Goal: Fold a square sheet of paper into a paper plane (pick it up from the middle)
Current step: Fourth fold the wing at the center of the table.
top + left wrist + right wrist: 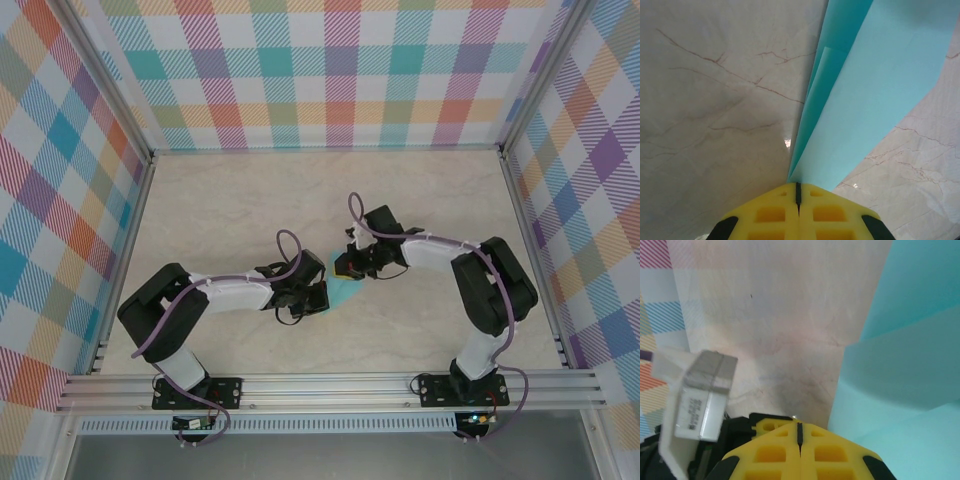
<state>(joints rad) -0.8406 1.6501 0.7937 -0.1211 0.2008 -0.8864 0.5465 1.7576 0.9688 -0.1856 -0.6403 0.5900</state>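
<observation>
Okay, I see both clenched: left gripper tips meet the folded paper's end, pinch unclear; right gripper sits beside it, holding nothing.

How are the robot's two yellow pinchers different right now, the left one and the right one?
The left gripper has the folded turquoise paper starting right at its tips and running straight ahead. The right gripper has that paper off to one side and bare table ahead. From above, the left gripper sits nearer the arm bases and the right gripper sits farther back. Both have yellow fingers and both are shut.
</observation>
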